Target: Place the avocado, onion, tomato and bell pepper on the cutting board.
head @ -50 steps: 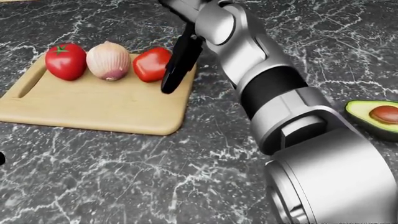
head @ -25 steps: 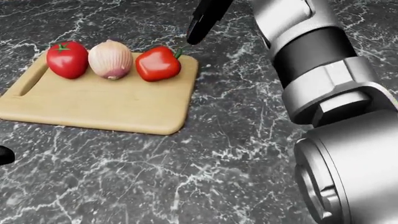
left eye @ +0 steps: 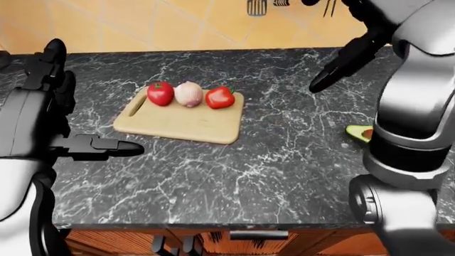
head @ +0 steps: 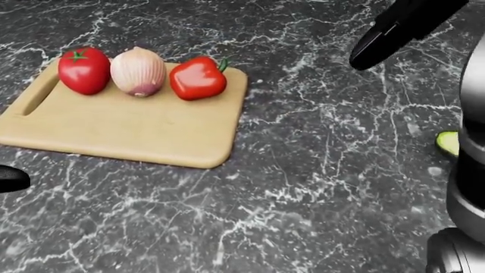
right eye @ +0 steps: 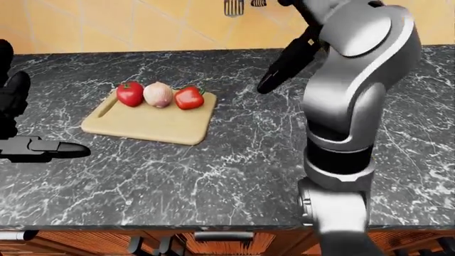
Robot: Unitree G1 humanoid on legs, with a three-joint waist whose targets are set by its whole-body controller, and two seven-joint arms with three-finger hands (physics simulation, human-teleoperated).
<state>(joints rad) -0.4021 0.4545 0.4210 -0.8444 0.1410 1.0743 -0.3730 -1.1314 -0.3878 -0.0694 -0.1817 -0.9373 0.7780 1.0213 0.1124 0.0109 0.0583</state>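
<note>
Crosswise on the wooden cutting board (head: 129, 128) sit a round tomato (head: 83, 70), papery onion (head: 138, 71) and pepper (head: 197, 79); both robot hands, left (left eye: 96, 146) and right (left eye: 348, 58), hold nothing, fingers apart.

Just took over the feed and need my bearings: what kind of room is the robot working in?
Most likely a kitchen. A dark marble-look counter carries a wooden cutting board with vegetables, utensils hang on the tan tiled wall behind, and wooden cabinet fronts show under the counter's edge.

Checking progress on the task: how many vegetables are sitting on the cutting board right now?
3, in a row along the cutting board's top edge in the head view: tomato at left, onion in the middle, bell pepper at right. The avocado lies off the board.
</note>
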